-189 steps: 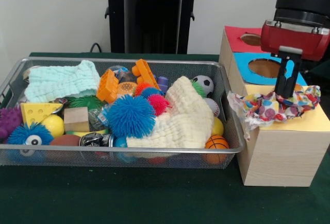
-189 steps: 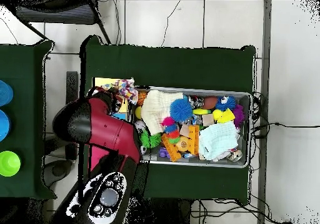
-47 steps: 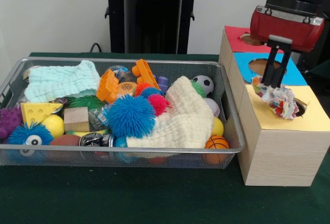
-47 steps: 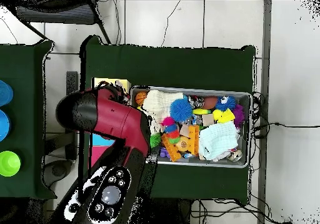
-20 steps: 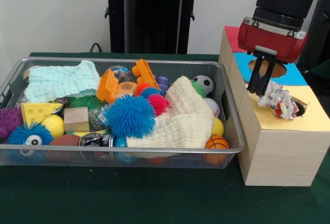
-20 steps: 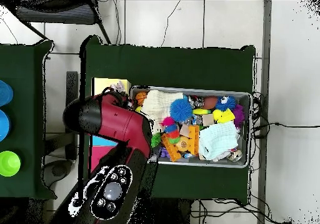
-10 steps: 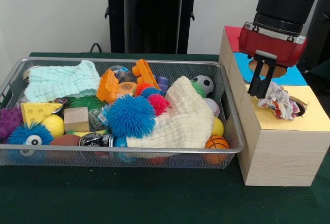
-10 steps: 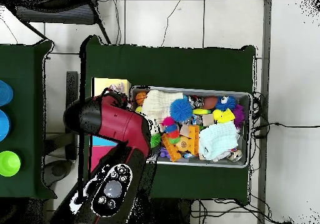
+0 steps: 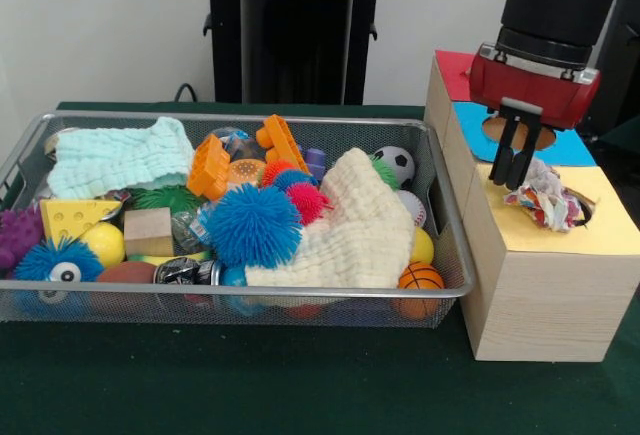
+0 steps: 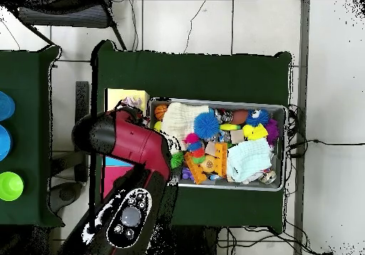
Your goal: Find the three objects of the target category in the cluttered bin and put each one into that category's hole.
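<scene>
A crumpled, multicoloured patterned cloth [image 9: 546, 198] lay bunched at the round hole in the yellow top panel [image 9: 610, 225] of the wooden sorting box [image 9: 545, 300], partly over the hole's rim and not fully sunk inside. Judging from that, the target category was probably cloths, and this first one looked delivered but only half pushed down. Two more soft pieces remained in the wire mesh bin [image 9: 230, 305], which stood just beside the box: a cream waffle-weave cloth [image 9: 350, 230] lay in the bin's half nearer the box, draped over the toys beside a spiky blue ball [image 9: 253, 225], and a pale mint knitted cloth [image 9: 115, 158] lay at the bin's end farthest from the box. So roughly one of three seemed dealt with, and two were left to fetch.

The red and black gripper [image 9: 514, 175] hung just above the box, over the yellow panel on the side towards the bin and the blue panel [image 9: 560, 145]. Its two dark fingers [image 9: 521, 163] stood close together, a narrow gap at most, with nothing between them. Their tips sat just beside the patterned cloth; whether they brushed its edge could not be told. In the overhead view the arm [image 10: 125, 142] covered most of the box, so the claw was hidden there.
</scene>
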Motion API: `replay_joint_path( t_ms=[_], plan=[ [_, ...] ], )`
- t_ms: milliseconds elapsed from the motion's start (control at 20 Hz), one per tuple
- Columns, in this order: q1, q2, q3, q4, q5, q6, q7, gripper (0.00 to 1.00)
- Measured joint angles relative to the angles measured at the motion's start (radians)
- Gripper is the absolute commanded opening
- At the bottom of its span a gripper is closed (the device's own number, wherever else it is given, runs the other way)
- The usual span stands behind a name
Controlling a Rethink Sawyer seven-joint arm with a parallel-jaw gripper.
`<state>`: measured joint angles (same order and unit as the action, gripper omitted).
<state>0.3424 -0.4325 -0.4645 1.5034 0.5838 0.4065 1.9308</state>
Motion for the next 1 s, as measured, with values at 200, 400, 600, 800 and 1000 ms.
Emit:
replay_joint_path(
  t_ms=[200, 400, 600, 800, 1000],
  plan=[
    [-0.011, -0.012, 0.028, 0.006, 0.018, 0.0, 0.0, 0.0],
    [-0.033, -0.024, 0.076, 0.012, 0.038, -0.012, 0.0, 0.0],
    [-0.051, -0.032, 0.121, 0.019, 0.053, -0.054, 0.0, 0.0],
    [-0.064, -0.028, 0.168, 0.02, 0.062, -0.146, 0.0, 0.0],
    [-0.07, -0.018, 0.202, 0.02, 0.062, -0.227, 0.0, 0.0]
  ],
)
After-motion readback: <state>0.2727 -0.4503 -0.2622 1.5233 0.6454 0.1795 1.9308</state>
